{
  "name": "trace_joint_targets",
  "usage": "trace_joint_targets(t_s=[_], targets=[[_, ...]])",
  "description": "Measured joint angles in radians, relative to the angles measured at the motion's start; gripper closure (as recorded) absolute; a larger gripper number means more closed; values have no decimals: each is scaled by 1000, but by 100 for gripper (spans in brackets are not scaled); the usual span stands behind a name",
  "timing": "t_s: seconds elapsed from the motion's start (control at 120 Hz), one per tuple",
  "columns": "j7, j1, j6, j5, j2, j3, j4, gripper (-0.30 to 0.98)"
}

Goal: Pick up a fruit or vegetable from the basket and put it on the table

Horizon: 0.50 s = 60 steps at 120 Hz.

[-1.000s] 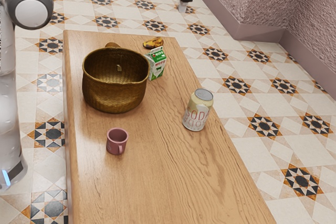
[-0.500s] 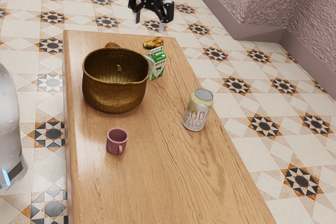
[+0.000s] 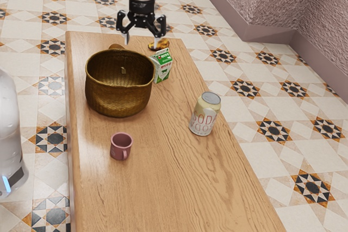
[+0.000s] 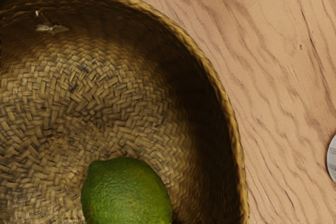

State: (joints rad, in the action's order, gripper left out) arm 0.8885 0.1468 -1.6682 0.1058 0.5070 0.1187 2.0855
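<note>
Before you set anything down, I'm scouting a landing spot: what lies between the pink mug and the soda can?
In the exterior view, the stretch of table between the pink mug and the soda can is bare wood.

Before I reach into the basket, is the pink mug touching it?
Apart. The exterior view shows a strip of bare wooden table between the pink mug and the near wall of the basket.
</note>
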Motion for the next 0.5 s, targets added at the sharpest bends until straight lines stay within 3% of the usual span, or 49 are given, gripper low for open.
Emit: trace_joint_targets(t_s=[0.5], targets=[[255, -15, -38, 116, 28, 45, 194, 0]])
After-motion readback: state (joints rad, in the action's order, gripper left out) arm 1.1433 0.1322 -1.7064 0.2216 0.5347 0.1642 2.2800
